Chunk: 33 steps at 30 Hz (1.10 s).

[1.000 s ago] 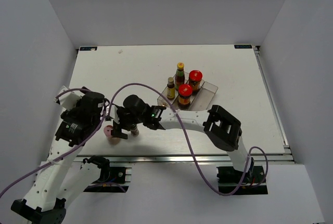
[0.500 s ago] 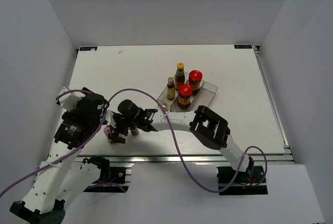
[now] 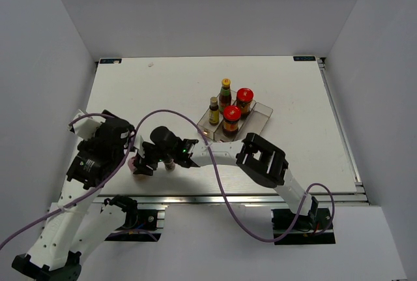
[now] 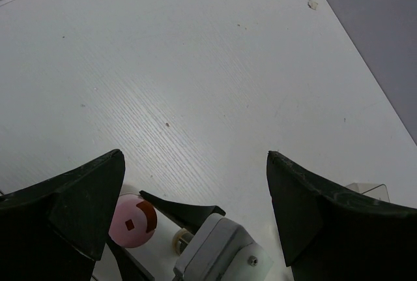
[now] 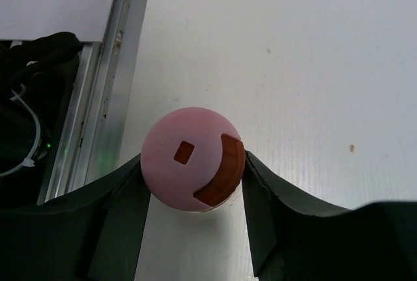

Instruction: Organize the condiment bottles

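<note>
The right tool [image 5: 193, 186] was closed on the pink bottle [image 5: 189, 157], one finger against each side of its cap, near the table's [image 3: 293, 144] front edge. The dark black-capped bottle [image 3: 169, 162] stood just beside it. The left tool [image 4: 195, 186] hung wide open, holding nothing. Well apart, the red-lidded jars [image 3: 244, 100] and yellow-capped bottles [image 3: 225, 92] stood in the clear tray [image 3: 262, 113].

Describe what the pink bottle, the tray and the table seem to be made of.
The pink bottle looks like matte plastic, with a moulded flip-lid on top. The tray is probably clear plastic, as the surface shows through it. The table is white with a fine grain, perhaps laminate.
</note>
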### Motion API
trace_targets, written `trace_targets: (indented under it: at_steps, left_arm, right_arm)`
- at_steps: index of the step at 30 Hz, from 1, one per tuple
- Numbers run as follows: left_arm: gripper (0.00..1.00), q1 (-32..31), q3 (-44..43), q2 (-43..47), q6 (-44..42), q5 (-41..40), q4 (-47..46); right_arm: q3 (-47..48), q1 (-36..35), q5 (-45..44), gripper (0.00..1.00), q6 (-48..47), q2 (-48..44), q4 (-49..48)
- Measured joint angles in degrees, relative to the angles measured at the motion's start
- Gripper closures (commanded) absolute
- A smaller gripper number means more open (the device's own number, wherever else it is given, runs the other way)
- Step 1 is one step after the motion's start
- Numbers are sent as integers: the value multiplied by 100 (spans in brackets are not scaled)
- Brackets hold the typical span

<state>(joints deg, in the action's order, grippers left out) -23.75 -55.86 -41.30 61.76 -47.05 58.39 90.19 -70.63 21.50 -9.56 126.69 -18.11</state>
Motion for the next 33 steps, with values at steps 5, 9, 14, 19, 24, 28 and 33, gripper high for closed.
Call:
trace_targets:
  at_steps: [5, 9, 14, 19, 24, 28, 33]
  left_arm:
    - [2, 0, 2, 68, -4, 13, -22]
    - [2, 0, 22, 195, -39, 52, -52]
    - [2, 0, 44, 337, -170, 177, -201]
    - [2, 0, 116, 424, -317, 361, -463]
    - [2, 2, 374, 413, -435, 625, -944]
    - [2, 2, 772, 131, -649, 1086, -1606]
    - [2, 0, 1062, -678, -997, 1729, -2544]
  right_arm:
    - [-122, 2, -304, 70, 199, -35, -356]
    - [-299, 55, -651, 72, 389, -225, -461]
    - [-433, 435, -1016, 72, 846, -721, -743]
    - [-1106, 1338, -1408, 73, 1292, -1661, -1261]
    - [-2050, 2133, -2100, 73, 1513, -2846, -1434]
    - [-3086, 2568, -2782, 73, 1650, -4070, -1453]
    - [-4170, 3165, -3727, 74, 1853, -5512, -1014]
